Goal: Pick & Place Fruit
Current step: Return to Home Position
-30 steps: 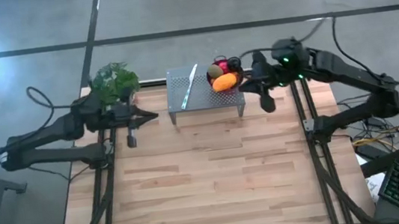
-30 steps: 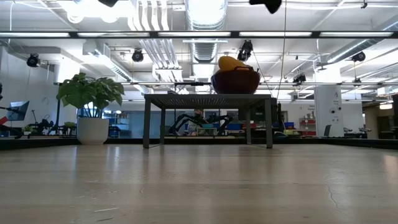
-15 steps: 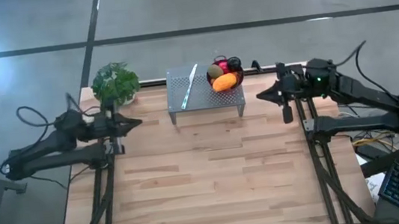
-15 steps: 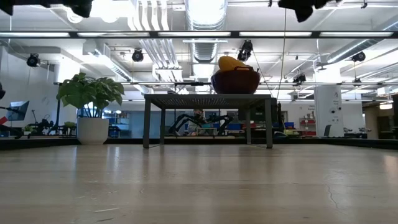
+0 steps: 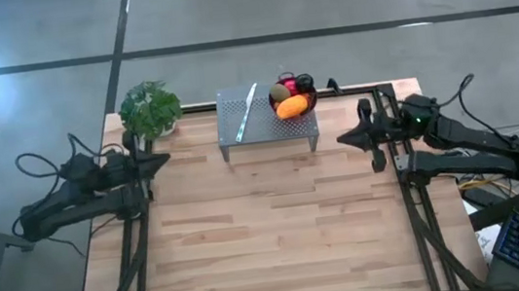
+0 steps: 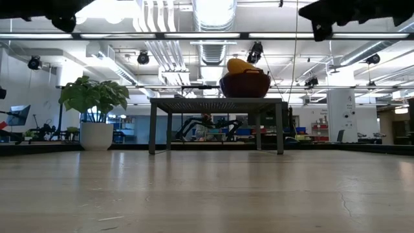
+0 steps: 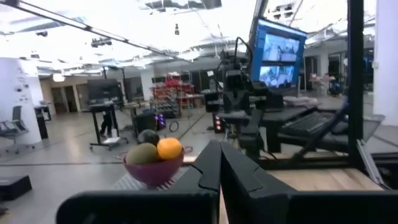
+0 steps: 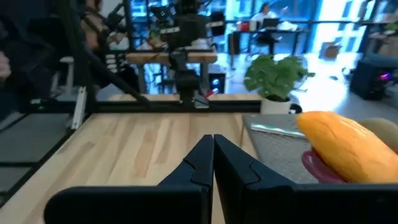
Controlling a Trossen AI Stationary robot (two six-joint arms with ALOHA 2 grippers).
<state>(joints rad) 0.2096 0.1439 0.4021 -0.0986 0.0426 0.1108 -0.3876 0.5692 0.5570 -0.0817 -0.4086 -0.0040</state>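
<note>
Wooden bench (image 5: pixel 271 242), lab floor beyond. Left jaws: closed, empty, above the bench's left edge, near the plant (image 5: pixel 150 109). Metal shelf (image 5: pixel 262 126), far edge: purple bowl (image 6: pixel 245 84) holding the fruit (image 5: pixel 291 107). Right jaws: closed, empty, above the right edge. No loose fruit visible; placing judged complete, only parking the arms left.

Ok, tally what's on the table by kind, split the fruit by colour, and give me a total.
Orange fruit: 1
Olive-green fruit: 1
Red fruit: 1
Dark fruit: 1
Purple bowl: 1
Metal shelf: 1
Knife: 1
Potted plant: 1
Total: 8 in view; any fruit buried deeper in the bowl is hidden.
</note>
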